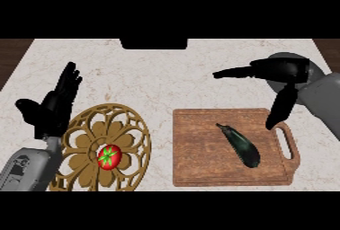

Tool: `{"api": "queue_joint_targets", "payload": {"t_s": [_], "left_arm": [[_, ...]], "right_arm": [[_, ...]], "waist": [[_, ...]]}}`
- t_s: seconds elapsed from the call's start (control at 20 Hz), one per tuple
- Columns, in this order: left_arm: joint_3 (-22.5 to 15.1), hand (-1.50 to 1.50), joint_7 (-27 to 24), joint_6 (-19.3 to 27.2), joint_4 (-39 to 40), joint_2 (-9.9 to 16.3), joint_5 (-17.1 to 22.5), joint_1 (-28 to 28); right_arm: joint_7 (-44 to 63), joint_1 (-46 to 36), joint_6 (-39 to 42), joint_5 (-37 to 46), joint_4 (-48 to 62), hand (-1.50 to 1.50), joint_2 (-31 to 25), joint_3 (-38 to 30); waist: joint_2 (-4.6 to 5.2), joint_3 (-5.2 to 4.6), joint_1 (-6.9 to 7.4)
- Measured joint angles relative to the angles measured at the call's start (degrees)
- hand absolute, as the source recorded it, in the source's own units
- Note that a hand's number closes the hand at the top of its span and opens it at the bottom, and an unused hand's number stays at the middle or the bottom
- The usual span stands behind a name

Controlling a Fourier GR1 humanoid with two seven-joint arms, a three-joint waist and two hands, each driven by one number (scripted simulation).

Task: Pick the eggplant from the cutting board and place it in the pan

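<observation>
The right robot hand (282, 85) hangs spread wide above the far right corner of the cutting board (199, 148), straight fingers jutting toward the middle of the surface (166, 76) and thumb pointing down toward the board's handle end, with nothing held. The eggplant (239, 146), dark and glossy, lies flat on the right half of the wooden board, below and a little to the right of those fingertips as seen from the head view, close but apart from them. Its long axis runs on a diagonal, the thin stem end toward the far side and the board's centre, the fat end toward the near right corner. The left robot hand (56, 105) rests open, fingers up, near the left edge, well apart from the board with a gold filigree trivet (93, 134) carrying a tomato (109, 156) between them; the right robot hand is plainly the nearer of the two. By the look of it, the pick has yet to begin: the fingers would need to come down and toward the robot, closing across the eggplant's narrow width rather than along its length. The grey pan shows only partly in this view, behind the right hand.
</observation>
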Motion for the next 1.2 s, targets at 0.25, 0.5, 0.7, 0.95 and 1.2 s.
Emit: {"api": "queue_joint_targets", "payload": {"t_s": [0.25,0.5,0.7,0.95,1.2], "left_arm": [[0.7,0.00,0.1,-1.0,-0.5,-0.4,-0.3,0.4],[1.2,0.00,0.4,-1.2,-0.8,-0.8,-0.7,0.5],[0.7,0.00,1.3,-0.9,-2.1,-1.3,-1.7,0.9],[1.7,0.00,1.8,-1.7,-1.8,-1.3,-1.8,0.4],[2.7,0.00,1.4,-2.6,-2.3,-1.4,-1.9,1.6]], "right_arm": [[-2.6,0.2,-1.1,5.0,3.3,-1.50,0.7,2.0],[-4.9,0.9,-2.5,8.2,5.1,-1.50,2.0,5.0],[-6.7,1.7,-3.9,10.2,5.1,-1.50,3.1,7.6],[-7.9,1.3,-5.4,12.4,5.6,-1.50,4.1,9.6],[-9.2,2.1,-8.0,17.2,5.2,-1.50,4.5,12.2]], "waist": [[0.13,0.01,0.33],[0.18,0.02,0.46],[0.14,0.03,0.45],[0.12,0.01,0.33],[0.04,0.00,0.18]]}}
